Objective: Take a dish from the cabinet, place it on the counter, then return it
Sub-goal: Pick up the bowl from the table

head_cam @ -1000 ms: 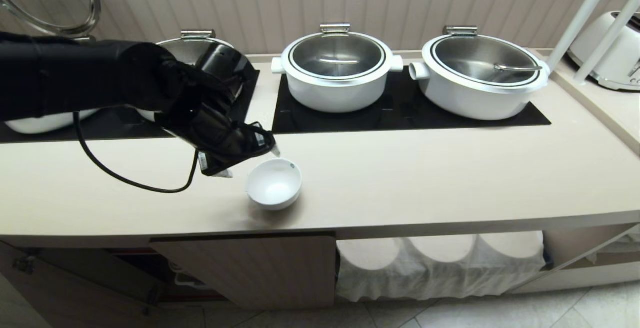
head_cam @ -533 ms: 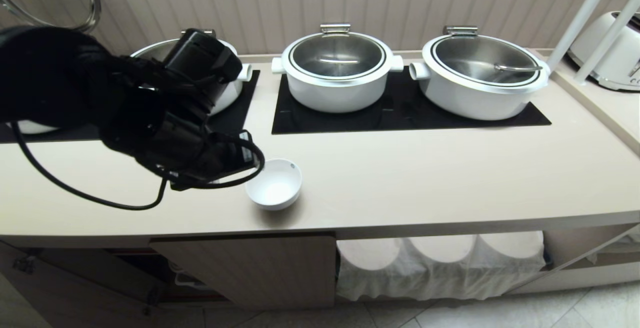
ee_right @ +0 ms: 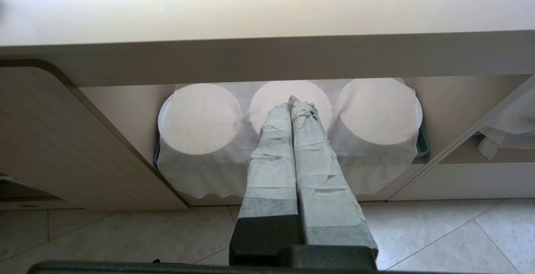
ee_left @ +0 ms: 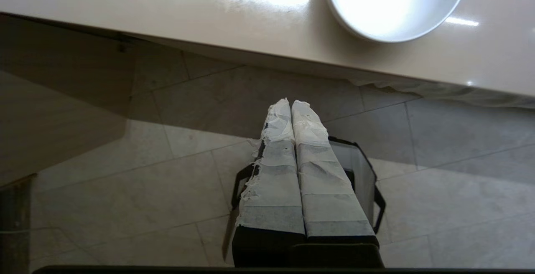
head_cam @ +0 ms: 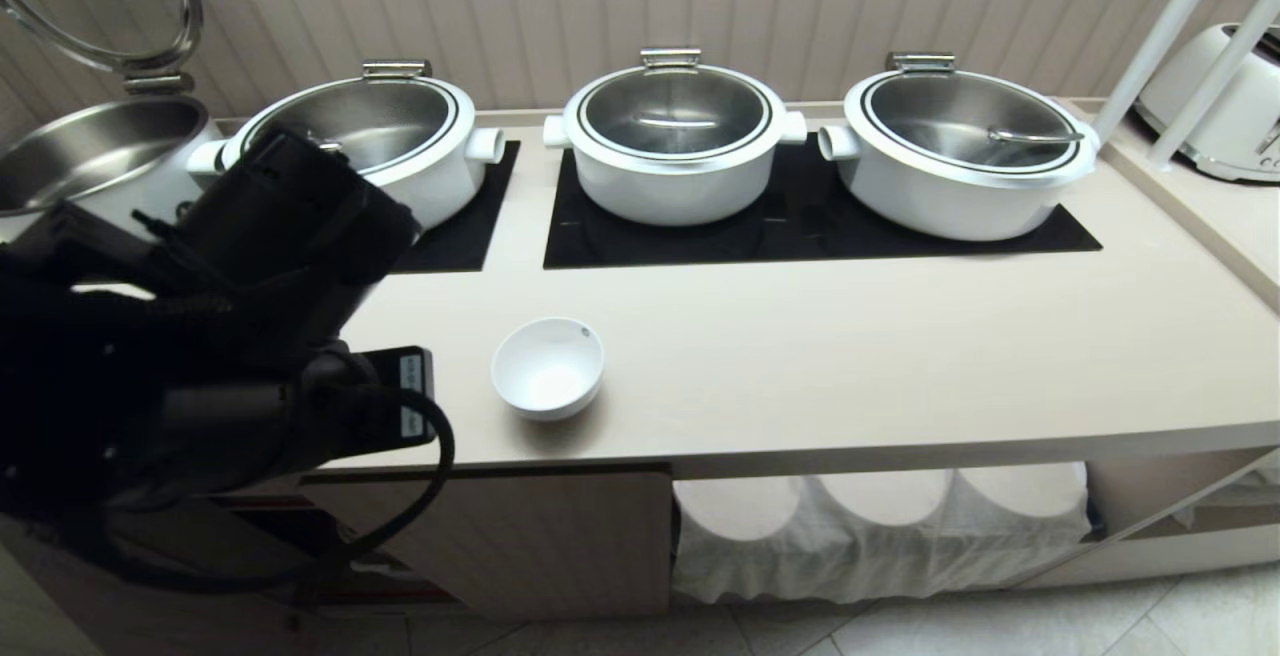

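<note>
The dish (head_cam: 547, 368), a small white bowl, stands upright and alone on the beige counter (head_cam: 850, 356) near its front edge. My left arm (head_cam: 250, 336) has drawn back to the left of the bowl, over the counter's front edge. In the left wrist view the left gripper (ee_left: 291, 102) is shut on nothing and hangs over the floor tiles, with the bowl (ee_left: 393, 2) apart from it up on the counter (ee_left: 167, 2). A plain cabinet door (head_cam: 500, 536) stands shut below the bowl. My right gripper (ee_right: 291, 100) is shut and empty, parked low before the niche.
Three lidded white pots (head_cam: 675, 141) sit on black inset panels (head_cam: 800, 226) at the back, with an open pot (head_cam: 90, 151) at far left. A toaster (head_cam: 1220, 101) and white posts (head_cam: 1160, 36) stand at the right. The niche holds cloth-covered rounds (ee_right: 288, 140).
My left gripper was open beside the bowl. It has pulled away to the left and toward the counter's front edge, and has shut. The bowl has stayed where it was.
</note>
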You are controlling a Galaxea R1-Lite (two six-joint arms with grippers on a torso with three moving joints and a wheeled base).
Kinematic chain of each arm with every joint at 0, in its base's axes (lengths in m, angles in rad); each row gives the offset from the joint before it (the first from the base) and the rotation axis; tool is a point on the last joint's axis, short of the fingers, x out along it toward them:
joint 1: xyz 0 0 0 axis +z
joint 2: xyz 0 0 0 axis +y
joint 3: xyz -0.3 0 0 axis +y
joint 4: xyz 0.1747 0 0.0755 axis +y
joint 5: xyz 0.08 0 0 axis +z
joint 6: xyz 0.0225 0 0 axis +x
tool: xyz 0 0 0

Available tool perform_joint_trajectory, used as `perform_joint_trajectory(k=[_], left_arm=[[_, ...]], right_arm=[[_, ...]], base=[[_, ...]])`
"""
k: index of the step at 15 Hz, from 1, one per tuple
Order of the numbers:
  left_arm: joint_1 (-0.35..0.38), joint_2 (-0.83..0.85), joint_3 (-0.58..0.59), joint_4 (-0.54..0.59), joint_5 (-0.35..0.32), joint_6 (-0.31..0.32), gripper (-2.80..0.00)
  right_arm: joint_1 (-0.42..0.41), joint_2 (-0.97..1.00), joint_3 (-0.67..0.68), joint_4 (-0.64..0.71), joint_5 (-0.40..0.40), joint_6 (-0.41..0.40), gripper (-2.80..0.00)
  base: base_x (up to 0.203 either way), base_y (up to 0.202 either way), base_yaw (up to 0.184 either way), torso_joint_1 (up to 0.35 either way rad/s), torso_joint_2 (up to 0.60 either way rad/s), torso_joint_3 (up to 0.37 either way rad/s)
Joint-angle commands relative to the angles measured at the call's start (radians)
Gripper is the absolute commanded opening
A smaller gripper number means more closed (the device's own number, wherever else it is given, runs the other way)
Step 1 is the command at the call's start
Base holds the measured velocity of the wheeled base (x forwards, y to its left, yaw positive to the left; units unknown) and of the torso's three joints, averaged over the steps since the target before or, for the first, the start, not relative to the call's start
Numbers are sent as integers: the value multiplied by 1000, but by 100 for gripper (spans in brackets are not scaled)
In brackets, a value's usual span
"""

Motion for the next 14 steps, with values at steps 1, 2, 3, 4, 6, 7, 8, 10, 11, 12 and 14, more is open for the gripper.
perform_joint_trajectory(k=[1, 2, 3, 4, 6, 7, 8, 10, 11, 12, 14], left_arm=[[-67, -59, 71, 4, 97, -8, -280], [-82, -82, 107, 4, 124, -8, -280], [-92, -124, 151, 4, 134, -6, -280], [-115, -165, 202, 4, 137, -3, -280], [-186, -280, 320, 1, 140, 12, -280], [-212, -340, 369, -2, 140, 21, -280], [-250, -412, 420, -5, 140, 24, -280], [-316, -527, 537, -8, 138, 23, -280], [-332, -561, 603, -15, 136, 22, -280], [-352, -595, 657, -30, 137, 20, -280], [-364, -648, 778, -95, 139, 24, -280]], right_arm=[[1, 0, 0, 0, 0, -1, -280], [1, 0, 0, 0, 0, 0, -280], [1, 0, 0, 0, 0, 1, -280], [1, 0, 0, 0, 0, -1, -280], [1, 0, 0, 0, 0, -1, -280], [0, 0, 0, 0, 0, 0, -280], [1, 0, 0, 0, 0, -1, -280], [1, 0, 0, 0, 0, 1, -280], [0, 0, 0, 0, 0, 1, -280], [0, 0, 0, 0, 0, 0, -280], [0, 0, 0, 0, 0, 0, -280]], base=[[0, 0, 0, 0, 0, 0], [0, 0, 0, 0, 0, 0], [0, 0, 0, 0, 0, 0], [0, 0, 0, 0, 0, 0], [0, 0, 0, 0, 0, 0], [0, 0, 0, 0, 0, 0], [0, 0, 0, 0, 0, 0], [0, 0, 0, 0, 0, 0], [0, 0, 0, 0, 0, 0], [0, 0, 0, 0, 0, 0], [0, 0, 0, 0, 0, 0]])
